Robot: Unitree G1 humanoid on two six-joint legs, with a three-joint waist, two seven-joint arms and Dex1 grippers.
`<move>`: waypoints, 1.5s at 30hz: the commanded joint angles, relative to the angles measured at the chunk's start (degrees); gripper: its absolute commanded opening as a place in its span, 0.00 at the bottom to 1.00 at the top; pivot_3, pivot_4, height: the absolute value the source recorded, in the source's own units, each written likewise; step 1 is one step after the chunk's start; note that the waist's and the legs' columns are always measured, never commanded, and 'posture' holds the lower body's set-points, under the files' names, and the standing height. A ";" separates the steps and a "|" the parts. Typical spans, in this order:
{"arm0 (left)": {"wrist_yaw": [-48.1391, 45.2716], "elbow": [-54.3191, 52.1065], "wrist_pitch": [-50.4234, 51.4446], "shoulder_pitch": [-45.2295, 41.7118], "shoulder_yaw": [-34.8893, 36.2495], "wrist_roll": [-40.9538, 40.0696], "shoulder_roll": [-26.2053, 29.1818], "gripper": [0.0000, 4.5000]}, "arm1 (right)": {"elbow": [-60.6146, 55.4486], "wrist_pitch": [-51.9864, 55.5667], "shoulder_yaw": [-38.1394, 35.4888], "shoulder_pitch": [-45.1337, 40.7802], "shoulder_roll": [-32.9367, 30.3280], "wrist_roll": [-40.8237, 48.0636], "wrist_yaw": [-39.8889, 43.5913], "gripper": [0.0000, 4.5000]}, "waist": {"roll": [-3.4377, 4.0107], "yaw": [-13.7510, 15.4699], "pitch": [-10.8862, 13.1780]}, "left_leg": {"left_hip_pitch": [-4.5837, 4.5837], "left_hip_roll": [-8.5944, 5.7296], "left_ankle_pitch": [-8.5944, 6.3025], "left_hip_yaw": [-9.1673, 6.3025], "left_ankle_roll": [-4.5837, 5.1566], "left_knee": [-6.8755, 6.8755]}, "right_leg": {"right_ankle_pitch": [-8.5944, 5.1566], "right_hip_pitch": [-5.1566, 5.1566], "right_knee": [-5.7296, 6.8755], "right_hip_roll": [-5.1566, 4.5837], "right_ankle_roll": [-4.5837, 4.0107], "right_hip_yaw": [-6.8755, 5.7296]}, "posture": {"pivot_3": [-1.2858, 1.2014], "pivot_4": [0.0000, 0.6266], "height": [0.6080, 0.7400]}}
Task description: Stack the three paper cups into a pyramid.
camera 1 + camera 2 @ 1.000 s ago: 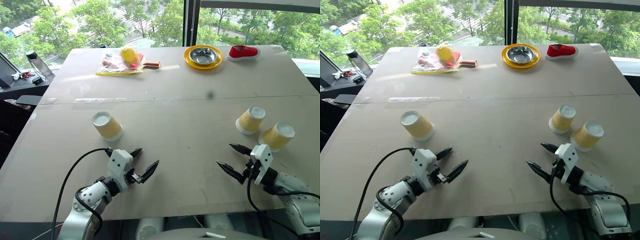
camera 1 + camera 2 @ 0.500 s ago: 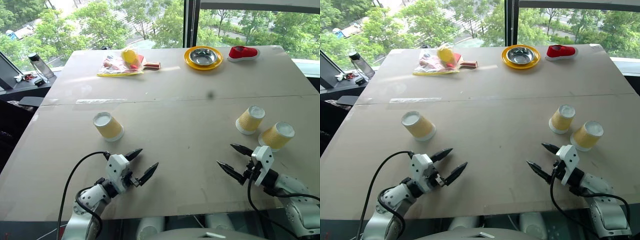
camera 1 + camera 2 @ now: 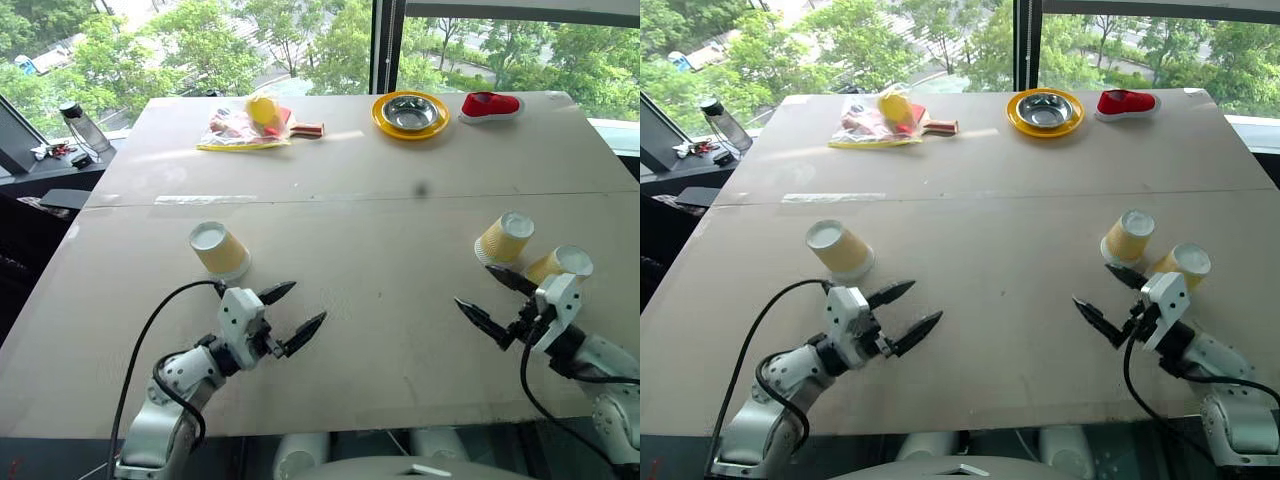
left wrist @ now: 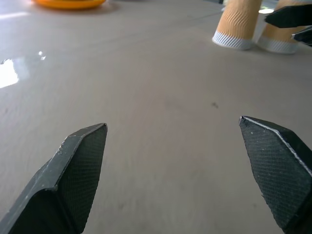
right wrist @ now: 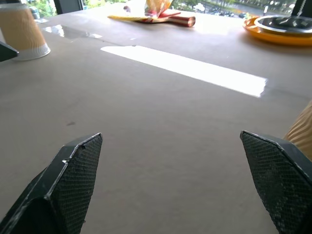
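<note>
stacking has not begun, as far as the pictures show: the three small tapered paper cups with yellow-tan ribbed sides and white ends stand apart, all upside down on their rims, and no tier is built. one cup (image 3: 220, 249) stands alone on the left of the wide beige counter (image 3: 380, 240), just beyond the left gripper (image 3: 290, 312), whose black fingers are spread wide with nothing between them. the other two cups stand on the right, close beside each other: the farther cup (image 3: 502, 239) and the nearer cup (image 3: 558, 266), which sits partly behind the right gripper (image 3: 492, 301). that gripper's fingers are also held wide apart and bare, its far finger reaching close to the base of the farther cup, though whether it touches cannot be told. by my judgement all of the work is left: bringing two cups side by side as a base, then setting the third on top, with the lone left cup needing the longest carry. the counter is a matte board with a seam running across its middle and a strip of glare on the left. along its far edge lie a clear bag of colourful items (image 3: 243, 128), a yellow-rimmed plate holding a steel bowl (image 3: 407, 113), and a red shoe (image 3: 490, 105). beyond stand large windows with green trees, and a bottle (image 3: 77, 126) rests on a dark ledge at far left.
</note>
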 commanded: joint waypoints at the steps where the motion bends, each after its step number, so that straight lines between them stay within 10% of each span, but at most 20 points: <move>1: -2.92 -7.08 8.74 -8.05 1.08 -8.82 4.58 0.99 | -1.06 4.96 -5.78 -7.64 -1.22 -1.09 -10.29 1.00 | 0.00 -0.21 0.07 | -0.01 0.00 0.00 0.00 0.00 0.00 | 0.00 -0.03 0.01 0.04 0.00 0.01 | 0.52 0.24 1.00; 10: -2.62 -9.46 22.37 -27.70 0.12 -16.10 9.76 0.99 | -2.29 21.68 -2.70 -14.96 0.99 -4.01 -23.64 1.00 | -0.04 -0.12 0.08 | -0.85 -0.09 0.03 -0.10 -0.04 0.02 | -0.03 -0.85 0.08 0.13 0.07 -0.12 | 0.52 0.24 1.00; 23: -3.85 -10.25 26.07 -30.38 -0.40 -15.77 9.81 0.99 | -4.00 29.55 -3.43 -16.31 1.44 -2.37 -25.01 1.00 | -0.06 -0.14 0.09 | -0.93 -0.10 0.01 -0.07 0.00 0.11 | -0.02 -0.89 0.08 0.15 0.07 -0.08 | 0.52 0.24 1.00; 30: -3.66 -10.71 25.59 -29.21 0.10 -14.32 9.90 1.00 | -4.39 29.84 -3.67 -15.79 0.74 -2.27 -23.86 0.48 | -0.06 -0.09 0.09 | -0.94 -0.10 0.01 -0.07 0.00 0.13 | -0.02 -0.89 0.08 0.14 0.08 -0.08 | 0.52 0.24 1.00; 45: 6.58 -12.66 22.60 -15.60 3.25 -5.90 6.92 1.00 | -5.36 33.52 11.72 -32.10 5.18 -2.73 -20.45 0.46 | -0.05 -0.99 0.11 | -0.92 -0.05 0.01 -0.07 0.00 0.13 | -0.02 -0.94 0.15 0.17 0.07 -0.04 | 0.52 0.24 1.00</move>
